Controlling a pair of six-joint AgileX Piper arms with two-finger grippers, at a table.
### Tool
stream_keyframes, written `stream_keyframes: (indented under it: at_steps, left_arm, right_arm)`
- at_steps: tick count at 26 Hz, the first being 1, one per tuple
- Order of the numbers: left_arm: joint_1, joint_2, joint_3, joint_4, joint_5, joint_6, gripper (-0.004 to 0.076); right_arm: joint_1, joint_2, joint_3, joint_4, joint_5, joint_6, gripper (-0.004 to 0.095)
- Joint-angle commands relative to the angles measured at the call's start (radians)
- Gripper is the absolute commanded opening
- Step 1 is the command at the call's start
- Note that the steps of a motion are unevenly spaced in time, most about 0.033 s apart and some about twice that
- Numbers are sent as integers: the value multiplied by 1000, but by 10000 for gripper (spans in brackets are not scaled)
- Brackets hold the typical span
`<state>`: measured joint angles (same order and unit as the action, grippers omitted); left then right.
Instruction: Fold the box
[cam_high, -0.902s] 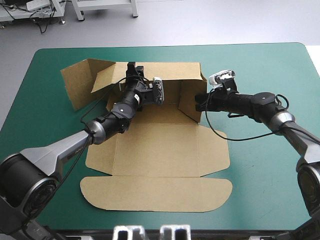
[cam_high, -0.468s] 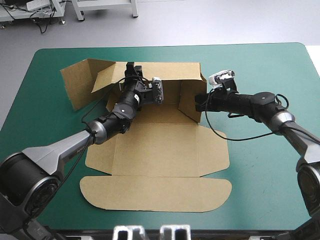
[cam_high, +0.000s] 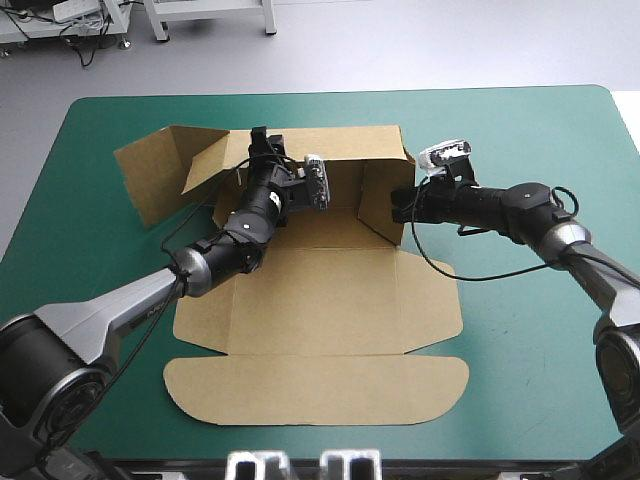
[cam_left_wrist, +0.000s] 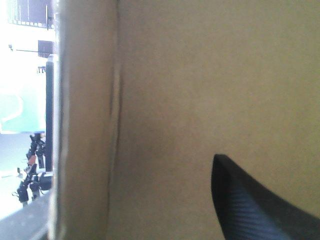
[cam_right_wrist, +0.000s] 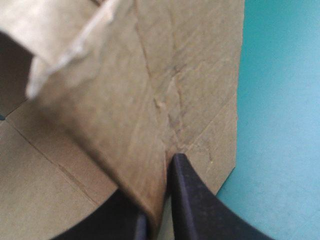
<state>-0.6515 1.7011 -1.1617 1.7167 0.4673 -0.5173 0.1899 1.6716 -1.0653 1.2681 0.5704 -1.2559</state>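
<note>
1. The teal-green surface (cam_high: 520, 350) fills most of the high view. The brown box (cam_high: 320, 290) lies in the middle of the frame, only partly formed. Its back wall and right wall stand up, its lid (cam_high: 315, 388) lies flat toward the bottom of the frame, and one flap (cam_high: 150, 180) stands out at the upper left.
2. In the same view, the left pincer (cam_high: 262, 142) is at the raised back wall, left of the centre. The right pincer (cam_high: 398, 205) is at the right wall, right of the centre.
3. In the left wrist view, brown board is very close and covers nearly everything ahead of the pincer. I cannot tell if this pincer grips the board or not.
4. In the right wrist view, the two black fingers (cam_right_wrist: 192, 200) are almost together, with the standing wall of the box pinched between them. Teal-green cover shows beside the wall.
</note>
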Motion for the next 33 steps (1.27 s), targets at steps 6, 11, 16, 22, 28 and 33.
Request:
stream_keyframes:
  at_steps: [6,11,16,22,28,33]
  left_arm:
    - [-107,-85,-18,3,156,-17,441]
    - [-124,-83,-18,3,215,-15,441]
    - [-187,-98,-18,52,322,-9,425]
    - [-337,-162,-18,52,317,-14,323]
    - [-483,-231,-18,31,349,-63,183]
    - [-438,-382,-22,24,368,-276,3]
  right_arm:
    - [0,-20,-1,-26,130,44,1]
    - [0,-20,-1,-26,148,55,1]
    - [0,-20,-1,-26,150,57,1]
    - [0,-20,-1,-26,154,71,1]
    - [0,-20,-1,-26,161,77,1]
    - [0,-40,-1,-24,159,111,2]
